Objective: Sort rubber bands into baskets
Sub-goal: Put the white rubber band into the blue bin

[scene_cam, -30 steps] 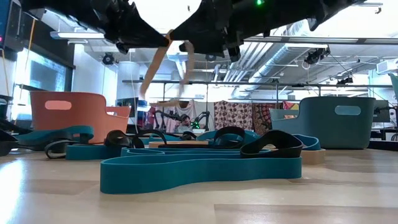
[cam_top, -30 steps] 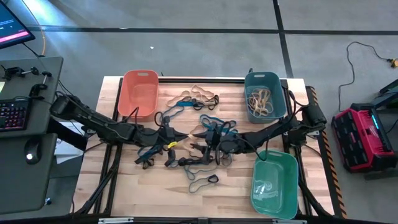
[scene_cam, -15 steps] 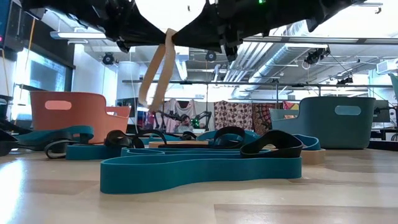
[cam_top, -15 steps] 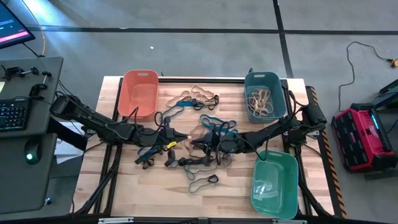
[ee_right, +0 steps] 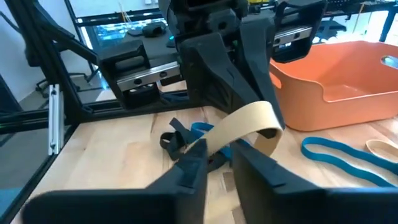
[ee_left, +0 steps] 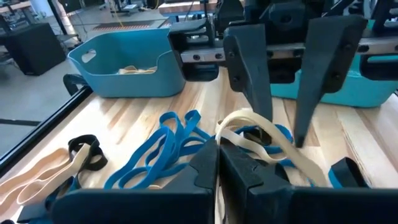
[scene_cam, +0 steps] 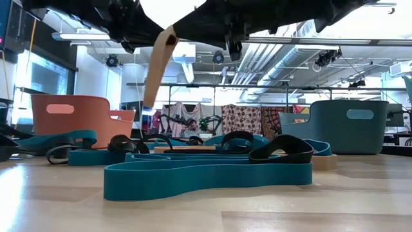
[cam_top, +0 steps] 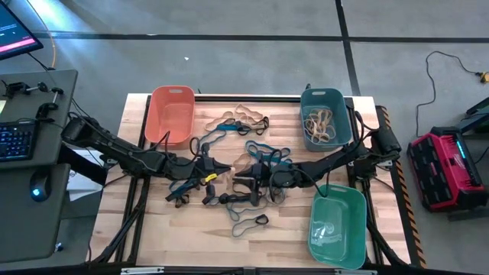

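- Here, the wooden table (cam_top: 153,229) carries three baskets and a loose scatter of rubber bands, with both dark arms reaching in over its middle.
- The green basket (cam_top: 337,226) sits at the near right corner, the teal basket (cam_top: 325,117) at the far right with tan bands (cam_top: 318,124) heaped inside it, and the orange basket (cam_top: 171,114) at the far left.
- The left arm comes in from the left edge, and the left gripper (cam_top: 222,166) hangs above the middle of the table with its jaws pressed together on one end of a tan rubber band (scene_cam: 156,69).
- The right arm comes in from the right edge; the right gripper (cam_top: 238,180) sits just beside the left one, tip almost to tip, and its jaws are open and do not hold the tan rubber band (ee_right: 239,126).
- In the low view that band droops from the left gripper as a flat strip, clear of the table.
- Under and around the grippers lie blue bands (cam_top: 264,153) and black bands (cam_top: 249,223), tangled across the centre of the table.
- A small cluster of tan and black bands (cam_top: 238,118) lies between the orange and teal baskets near the far edge.
- In the low view a long teal-blue band (scene_cam: 206,177) lies flat in the foreground with a black loop (scene_cam: 282,148) resting just behind it.
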Action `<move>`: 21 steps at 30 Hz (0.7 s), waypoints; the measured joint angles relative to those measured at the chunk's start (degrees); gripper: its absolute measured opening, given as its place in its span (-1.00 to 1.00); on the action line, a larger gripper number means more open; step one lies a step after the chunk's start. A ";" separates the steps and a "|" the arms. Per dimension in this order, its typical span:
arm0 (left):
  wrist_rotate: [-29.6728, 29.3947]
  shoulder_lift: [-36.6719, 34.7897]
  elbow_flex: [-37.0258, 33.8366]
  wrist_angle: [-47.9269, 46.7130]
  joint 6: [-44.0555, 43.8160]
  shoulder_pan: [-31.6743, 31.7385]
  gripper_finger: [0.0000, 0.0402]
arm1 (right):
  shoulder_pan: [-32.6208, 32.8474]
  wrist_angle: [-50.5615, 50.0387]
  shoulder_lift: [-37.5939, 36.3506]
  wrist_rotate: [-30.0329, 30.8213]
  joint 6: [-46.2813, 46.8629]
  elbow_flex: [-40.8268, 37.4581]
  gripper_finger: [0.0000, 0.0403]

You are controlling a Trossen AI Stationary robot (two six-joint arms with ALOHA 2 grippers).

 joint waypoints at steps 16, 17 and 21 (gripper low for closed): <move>1.50 0.00 0.00 3.22 0.90 0.02 -0.99 | -2.25 4.07 0.00 -9.50 2.94 0.00 -0.48; 1.50 0.00 0.00 3.08 0.90 0.02 -0.98 | -2.25 4.20 0.00 -9.48 2.96 0.00 -0.53; 1.50 0.00 0.00 0.90 1.01 0.02 -0.89 | -2.25 4.17 0.00 -9.16 2.61 0.00 -0.81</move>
